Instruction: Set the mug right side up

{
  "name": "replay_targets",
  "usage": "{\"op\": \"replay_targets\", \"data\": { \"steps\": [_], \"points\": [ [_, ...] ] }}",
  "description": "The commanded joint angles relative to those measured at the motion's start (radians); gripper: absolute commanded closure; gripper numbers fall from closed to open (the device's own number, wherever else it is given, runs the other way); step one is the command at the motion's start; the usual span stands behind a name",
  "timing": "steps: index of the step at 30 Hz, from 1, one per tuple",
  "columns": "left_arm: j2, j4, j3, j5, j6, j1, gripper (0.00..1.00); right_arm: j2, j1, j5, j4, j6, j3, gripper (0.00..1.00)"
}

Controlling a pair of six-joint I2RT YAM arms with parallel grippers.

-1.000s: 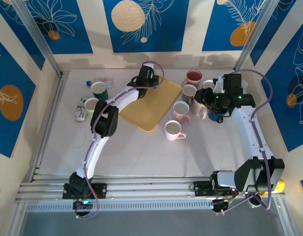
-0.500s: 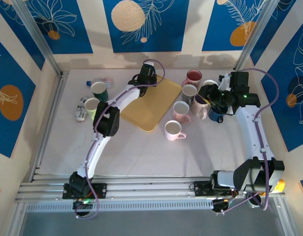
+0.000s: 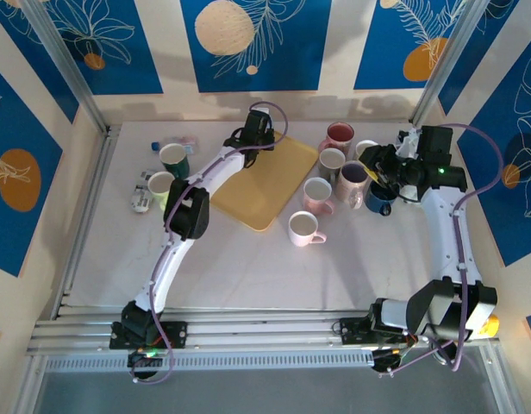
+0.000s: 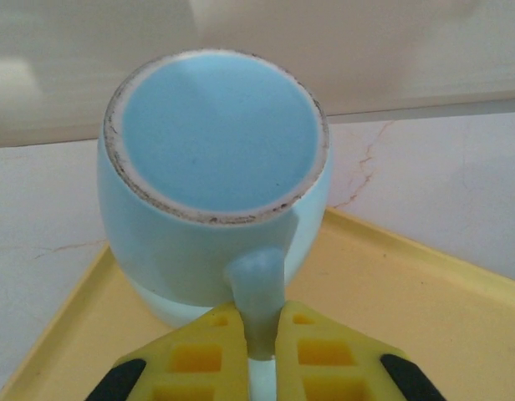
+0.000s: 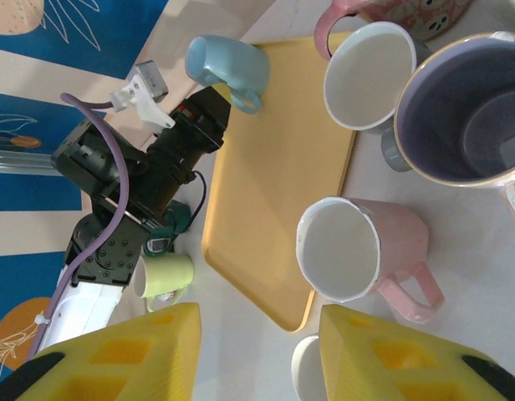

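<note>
Left jaws clamped on the handle [image 4: 258,292] of the upside-down blue mug [image 4: 216,159] just ahead; right jaws seemingly apart.

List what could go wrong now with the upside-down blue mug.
The left hand pinches only the thin handle of the blue mug, so the mug may swing or slip when lifted. It stands at a corner of the yellow tray, whose raised edge could catch its rim.

I see a white table [image 3: 248,267] with faint marble veining, evenly lit. Cream walls enclose it on three sides. The back wall [image 3: 171,52] carries blue panels [image 3: 283,52] printed with pale leaves and orange discs. Aluminium posts [image 3: 63,65] stand at the rear corners.
</note>
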Motion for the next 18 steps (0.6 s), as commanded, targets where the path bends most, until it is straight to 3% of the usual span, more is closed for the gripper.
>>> {"op": "replay_targets", "data": {
  "steps": [1,11,18],
  "points": [
    [-0.023,-0.001,-0.020,0.052,0.061,0.013,0.96,-0.039,-0.013,-0.044,-0.002,0.012,0.021,0.59],
    [-0.230,0.089,-0.300,0.114,0.076,0.024,1.00,-0.084,-0.025,-0.055,0.001,0.039,-0.015,0.60],
    [-0.431,0.177,-0.589,0.124,0.059,0.026,1.00,-0.120,-0.025,-0.059,-0.003,0.056,-0.044,0.60]
  ]
}}
